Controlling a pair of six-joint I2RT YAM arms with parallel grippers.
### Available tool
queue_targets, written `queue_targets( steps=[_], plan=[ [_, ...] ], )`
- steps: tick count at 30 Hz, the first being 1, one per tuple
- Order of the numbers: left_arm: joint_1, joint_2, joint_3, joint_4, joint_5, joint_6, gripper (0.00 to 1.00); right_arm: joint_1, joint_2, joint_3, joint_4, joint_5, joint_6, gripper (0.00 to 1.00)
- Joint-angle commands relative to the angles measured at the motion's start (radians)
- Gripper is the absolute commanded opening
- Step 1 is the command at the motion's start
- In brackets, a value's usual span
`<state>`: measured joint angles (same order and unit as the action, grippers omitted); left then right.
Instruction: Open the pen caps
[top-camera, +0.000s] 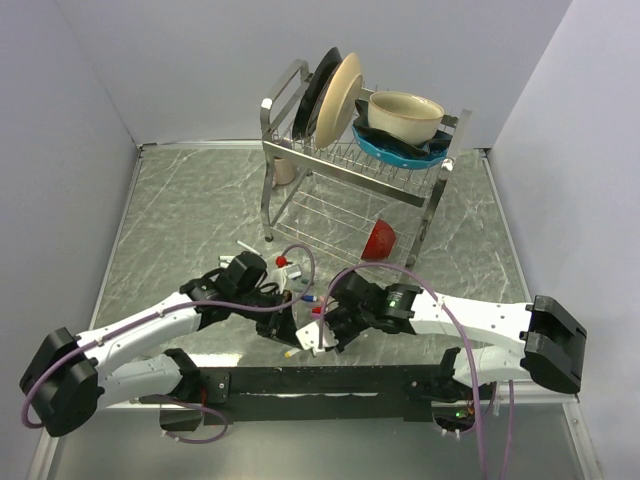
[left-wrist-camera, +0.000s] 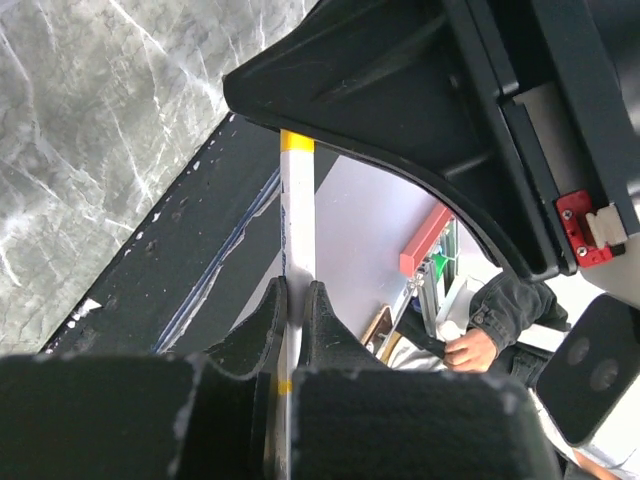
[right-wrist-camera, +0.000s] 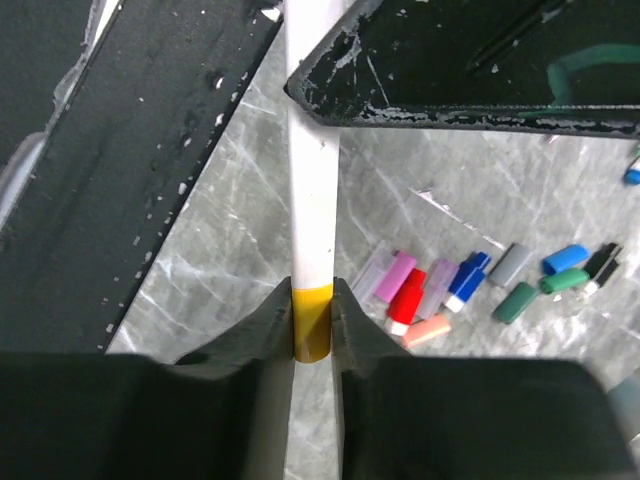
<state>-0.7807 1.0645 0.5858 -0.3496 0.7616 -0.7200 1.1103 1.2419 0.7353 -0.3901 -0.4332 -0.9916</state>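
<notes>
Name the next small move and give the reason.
Probably pull the right tool straight back along the pen: it seems to pinch the yellow cap, while the left tool clamps the pen, so the cap should slide off.

White pen (right-wrist-camera: 312, 190) held: one. Yellow cap (right-wrist-camera: 311, 320) on it: one. Loose caps (right-wrist-camera: 407, 298) on surface (right-wrist-camera: 205, 285): about twelve, mixed colours. Dish rack (top-camera: 267, 170): one. Plates (top-camera: 342, 88): two. Bowls (top-camera: 405, 115): three.

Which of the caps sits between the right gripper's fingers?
The yellow cap, on the end of the white pen, pinched in the right gripper. The other caps, red, pink, blue, green, lie loose on the table.
</notes>
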Motion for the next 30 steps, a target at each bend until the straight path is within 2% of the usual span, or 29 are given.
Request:
queue_targets(
  steps=[1, 4, 5, 7, 8, 10, 15, 20, 22, 25, 30],
  plan=[
    [-0.003, -0.046, 0.009, 0.037, -0.010, -0.012, 0.01, 0.006, 0.008, 0.055, -0.029, -0.012, 0.013, 0.02],
    [0.000, -0.080, 0.016, 0.026, -0.092, -0.032, 0.33, 0.003, -0.002, 0.088, -0.044, -0.039, 0.063, 0.00],
    [0.004, -0.095, 0.020, 0.017, -0.170, -0.035, 0.59, -0.001, -0.005, 0.098, -0.046, -0.044, 0.105, 0.00],
    [0.004, -0.164, 0.014, 0.032, -0.250, -0.068, 0.76, -0.010, -0.004, 0.137, -0.073, -0.070, 0.142, 0.00],
    [0.006, -0.196, 0.009, 0.055, -0.342, -0.084, 0.88, -0.020, -0.002, 0.154, -0.081, -0.075, 0.189, 0.00],
    [0.004, -0.308, -0.021, 0.083, -0.448, -0.149, 0.98, -0.032, 0.007, 0.196, -0.101, -0.096, 0.237, 0.00],
    [0.005, -0.556, -0.124, 0.196, -0.744, -0.312, 0.99, -0.092, 0.005, 0.233, -0.070, -0.162, 0.398, 0.00],
    [0.004, -0.713, -0.282, 0.397, -0.873, -0.472, 0.99, -0.165, 0.021, 0.246, -0.006, -0.191, 0.594, 0.00],
    [0.004, -0.722, -0.319, 0.499, -0.895, -0.515, 0.99, -0.187, 0.037, 0.250, 0.020, -0.185, 0.657, 0.00],
    [0.004, -0.687, -0.336, 0.547, -0.904, -0.547, 0.98, -0.204, 0.070, 0.256, 0.048, -0.162, 0.737, 0.00],
    [0.001, -0.562, -0.331, 0.635, -0.871, -0.556, 0.86, -0.208, 0.120, 0.271, 0.063, -0.145, 0.801, 0.00]
  ],
)
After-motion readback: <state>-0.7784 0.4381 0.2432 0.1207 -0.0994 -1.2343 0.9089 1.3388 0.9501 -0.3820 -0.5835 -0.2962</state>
